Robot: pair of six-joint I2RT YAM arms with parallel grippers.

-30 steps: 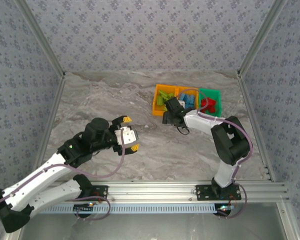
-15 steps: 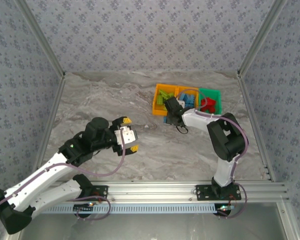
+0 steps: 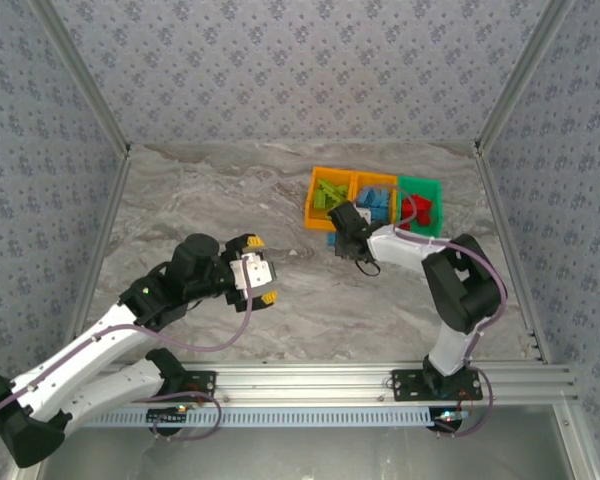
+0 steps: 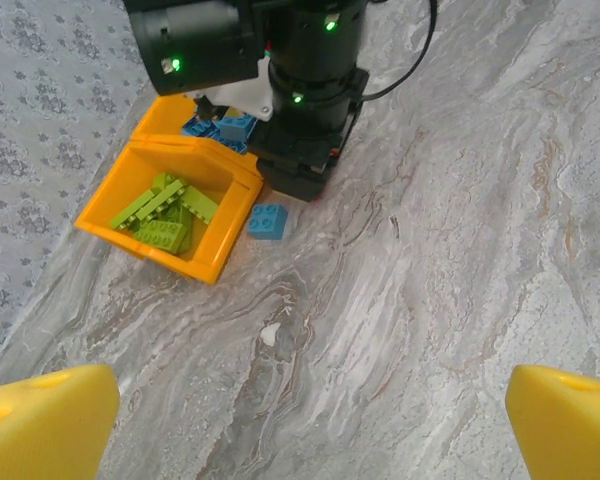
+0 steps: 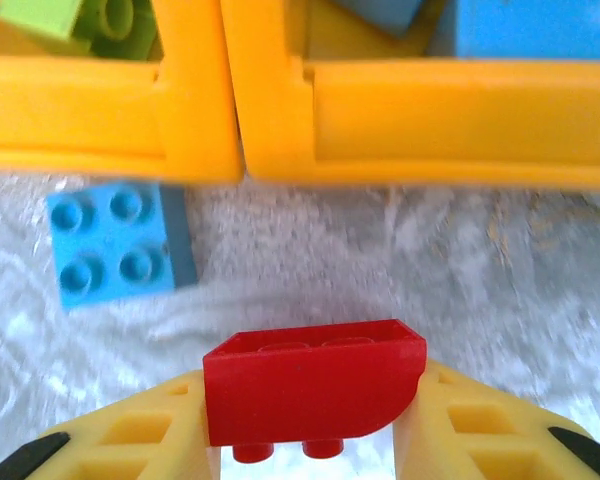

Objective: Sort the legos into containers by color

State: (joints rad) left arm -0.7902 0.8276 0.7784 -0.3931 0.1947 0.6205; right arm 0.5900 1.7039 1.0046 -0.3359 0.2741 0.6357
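My right gripper point(image 5: 313, 405) is shut on a red lego point(image 5: 313, 390), held low over the table just in front of the two orange containers point(image 5: 90, 110) point(image 5: 430, 110). A light blue lego point(image 5: 110, 255) lies on the table against the left orange container. In the top view the right gripper point(image 3: 342, 236) is at the near edge of the row of containers: orange with green legos point(image 3: 327, 196), orange with blue legos point(image 3: 375, 200), green with red legos point(image 3: 420, 207). My left gripper point(image 3: 263, 269) hovers open mid-table with nothing between its fingers.
The left wrist view looks across bare marble table point(image 4: 410, 300) toward the orange container of green legos point(image 4: 165, 215), the loose blue lego point(image 4: 268, 221) and the right arm's wrist point(image 4: 305, 120). Patterned walls point(image 3: 300, 70) enclose the table on three sides.
The right gripper's jaws closed on the red lego and it shifted slightly toward me and to the right. The left arm stayed nearly still, open.
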